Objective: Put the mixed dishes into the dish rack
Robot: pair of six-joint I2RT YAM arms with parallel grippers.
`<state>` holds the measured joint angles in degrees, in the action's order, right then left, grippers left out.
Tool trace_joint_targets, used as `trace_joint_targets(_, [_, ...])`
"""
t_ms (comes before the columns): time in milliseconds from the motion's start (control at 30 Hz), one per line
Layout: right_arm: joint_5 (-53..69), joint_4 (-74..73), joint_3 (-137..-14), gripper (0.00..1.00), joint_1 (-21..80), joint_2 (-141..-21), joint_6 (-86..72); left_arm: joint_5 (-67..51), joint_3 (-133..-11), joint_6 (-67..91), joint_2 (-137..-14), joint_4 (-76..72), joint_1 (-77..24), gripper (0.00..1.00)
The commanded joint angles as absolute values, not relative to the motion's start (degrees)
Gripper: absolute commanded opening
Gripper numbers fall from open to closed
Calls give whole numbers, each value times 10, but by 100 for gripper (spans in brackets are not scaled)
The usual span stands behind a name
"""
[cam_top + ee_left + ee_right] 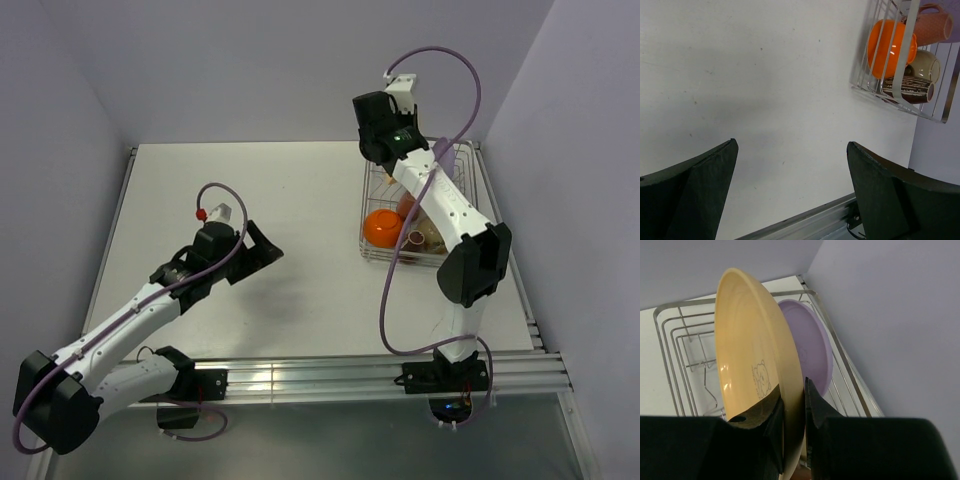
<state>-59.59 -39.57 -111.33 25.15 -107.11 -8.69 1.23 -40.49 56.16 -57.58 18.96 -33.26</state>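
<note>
Broadly, the counter (pixel 300 200) carries the dish rack (pixel 375 200) at its far right. Above it the right pincer (pixel 792 397) clamps a yellow plate (pixel 745 340) by the rim, held on edge, probably so it can slot between tines next to the lilac plate (pixel 810 350) standing upright there. An orange bowl (pixel 890 45) and pink mug (pixel 935 25) fill the near end. The right arm arches over the rack. The left arm stretches low, its pincer (pixel 791 145) spread wide over the counter.
</note>
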Motion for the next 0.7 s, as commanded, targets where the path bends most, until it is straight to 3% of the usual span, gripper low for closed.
trace_joint_targets(0, [-621, -323, -1091, 0, 255, -1056, -39, -5, -399, 546, -581, 158, -334, 96])
trace_joint_targets(667, [-579, -199, -997, 0, 251, -1087, 11, -4, -384, 548, -567, 165, -334, 96])
